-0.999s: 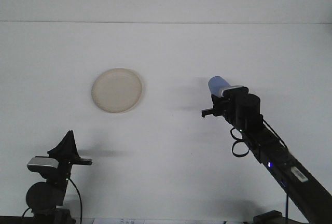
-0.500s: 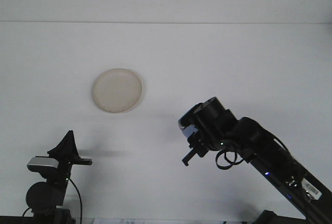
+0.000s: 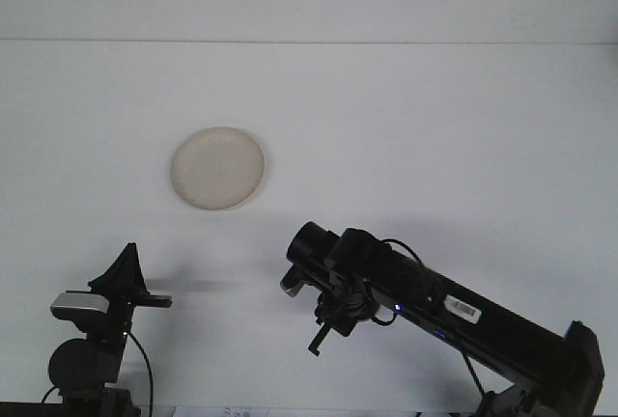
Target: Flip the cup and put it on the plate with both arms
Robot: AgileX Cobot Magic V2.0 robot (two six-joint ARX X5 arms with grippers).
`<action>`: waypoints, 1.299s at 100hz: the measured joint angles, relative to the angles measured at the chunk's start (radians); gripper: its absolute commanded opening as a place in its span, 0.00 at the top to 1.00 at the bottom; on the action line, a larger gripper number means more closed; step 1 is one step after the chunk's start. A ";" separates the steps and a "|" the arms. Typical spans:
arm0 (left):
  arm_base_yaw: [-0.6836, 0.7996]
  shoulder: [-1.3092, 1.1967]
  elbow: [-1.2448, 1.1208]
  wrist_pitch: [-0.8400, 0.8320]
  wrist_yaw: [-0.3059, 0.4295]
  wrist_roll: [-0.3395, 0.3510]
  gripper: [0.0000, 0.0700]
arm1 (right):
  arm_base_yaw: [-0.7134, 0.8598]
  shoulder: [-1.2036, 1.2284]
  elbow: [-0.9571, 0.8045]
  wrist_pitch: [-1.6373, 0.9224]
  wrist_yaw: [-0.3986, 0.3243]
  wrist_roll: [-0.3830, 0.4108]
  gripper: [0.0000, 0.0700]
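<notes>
Two arms are seen over the white table (image 3: 463,127), well apart from each other. The right gripper (image 3: 323,316) is swung low and toward the table's middle, its wrist turned so that the fingers point down and toward the camera. Whether they are clenched or released cannot be told from this view. The cup is not clearly visible: only a small pale sliver at the left edge of the wrist might belong to it, so it is judged, not seen, to be carried there, hidden behind the wrist.

The plate (image 3: 218,168) lies bare on the left half of the table, apart from both arms. The left gripper (image 3: 124,277) is parked near the front left corner, and its fingers cannot be read either.

Several risks are judged from here. If the cup is held only by its rim or wall, it may be slipped out as the wrist is rotated. A handover to the left arm may be missed, since the two arms are far apart. With the cup hidden, a loss of grip may go unnoticed
</notes>
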 measured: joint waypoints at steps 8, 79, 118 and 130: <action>0.000 0.000 0.000 0.000 0.000 0.000 0.98 | 0.010 0.022 0.000 0.013 -0.002 0.000 1.00; 0.000 0.000 0.000 0.000 0.000 0.000 0.98 | 0.021 0.051 0.159 -0.021 -0.036 -0.045 0.49; 0.000 0.000 0.000 0.000 0.000 0.000 0.98 | -0.118 -0.216 0.176 -0.021 0.148 -0.106 0.49; 0.000 0.000 0.000 0.000 0.000 0.000 0.98 | -0.262 -0.301 0.176 -0.020 0.250 -0.100 0.49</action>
